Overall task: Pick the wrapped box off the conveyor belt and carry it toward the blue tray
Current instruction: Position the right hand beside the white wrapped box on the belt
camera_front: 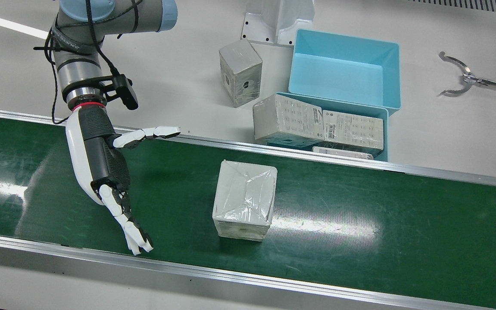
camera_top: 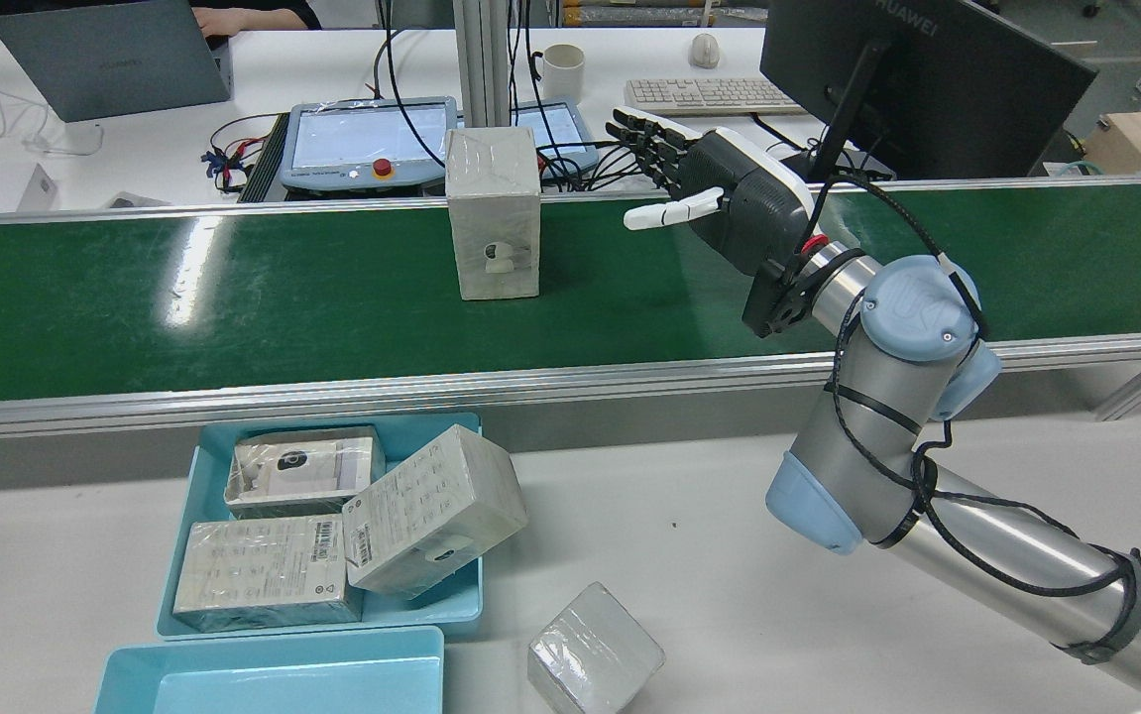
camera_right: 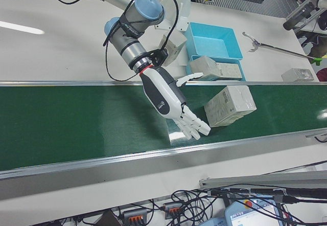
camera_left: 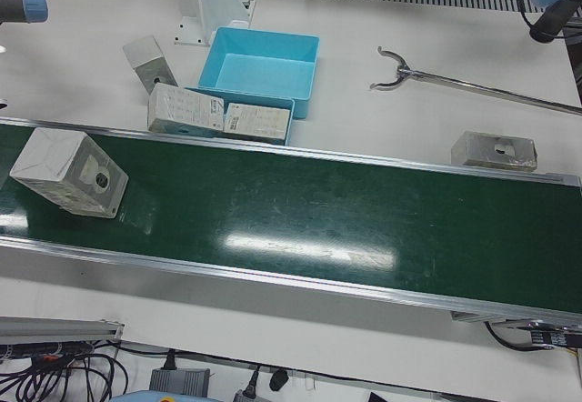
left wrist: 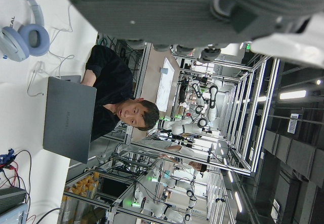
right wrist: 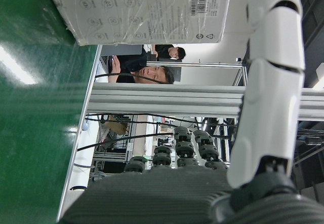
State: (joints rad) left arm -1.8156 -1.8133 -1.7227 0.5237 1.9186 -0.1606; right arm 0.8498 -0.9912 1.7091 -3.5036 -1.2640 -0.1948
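Box (camera_front: 244, 199): wrapped, pale grey, standing upright on the green belt (camera_front: 360, 224), roughly mid-width, touched by nothing. Long axis near vertical; in the rear view it stands taller than wide.

Right hand (camera_front: 101, 168): over the belt, well apart from the box, holding nothing. Fingers (camera_front: 133, 234) extended and held close together, reaching toward the operators' side; thumb (camera_front: 153, 132) splayed out toward the box. Palm faces the box, which lies sideways off the palm along the belt.

Left hand: absent from the table views; its own camera shows only a part of it and looks away from the table. Finger state cannot be told.

Nearer hand: right, by judgement the one to take the box.

Tray (camera_front: 329, 146): blue, off the belt on the robot's side, already holding boxes; a second, empty tray (camera_front: 347, 69) behind it.
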